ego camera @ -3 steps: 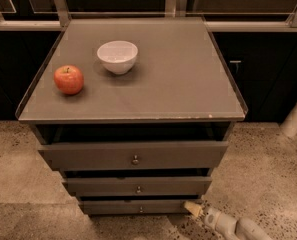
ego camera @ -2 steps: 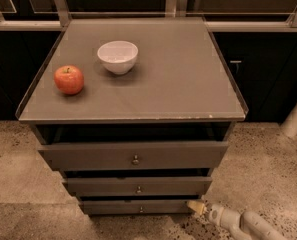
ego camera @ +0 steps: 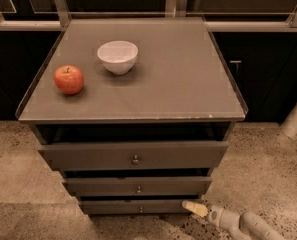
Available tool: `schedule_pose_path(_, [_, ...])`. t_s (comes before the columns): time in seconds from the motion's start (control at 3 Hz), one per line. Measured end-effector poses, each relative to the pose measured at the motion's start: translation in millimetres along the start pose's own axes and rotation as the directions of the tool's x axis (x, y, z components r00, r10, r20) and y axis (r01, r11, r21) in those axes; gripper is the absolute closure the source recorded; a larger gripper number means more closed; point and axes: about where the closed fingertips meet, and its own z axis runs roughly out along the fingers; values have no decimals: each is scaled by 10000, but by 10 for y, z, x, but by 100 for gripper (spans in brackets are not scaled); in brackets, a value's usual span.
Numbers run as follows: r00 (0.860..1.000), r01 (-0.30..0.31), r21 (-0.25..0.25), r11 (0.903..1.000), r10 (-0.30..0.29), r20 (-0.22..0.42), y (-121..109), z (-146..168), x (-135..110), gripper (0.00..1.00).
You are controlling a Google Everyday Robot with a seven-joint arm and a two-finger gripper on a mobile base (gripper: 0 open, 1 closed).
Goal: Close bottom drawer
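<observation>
The bottom drawer (ego camera: 138, 207) is the lowest and narrowest of three dark grey-brown drawers, with a slim front and a tiny round knob (ego camera: 141, 209). It sits under the mid-width drawer (ego camera: 138, 186) and the widest top drawer (ego camera: 133, 155). My gripper (ego camera: 194, 208) comes in from the lower right on a pale arm. Its tan tip is at the right end of the bottom drawer's front, touching or nearly touching it.
The cabinet's grey top (ego camera: 178, 79) carries a red apple (ego camera: 69, 79) at the left and a white bowl (ego camera: 117, 57) behind it. Dark cabinets stand behind. A white post (ego camera: 295, 116) leans at the right. Speckled floor lies all around.
My gripper has drawn slightly right along the bottom drawer's right end. The drawers, apple and bowl look unchanged.
</observation>
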Motion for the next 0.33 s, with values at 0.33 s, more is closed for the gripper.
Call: schedule_pose_path(0.33, [10000, 0, 0, 10000, 0, 0, 0, 0, 0, 0])
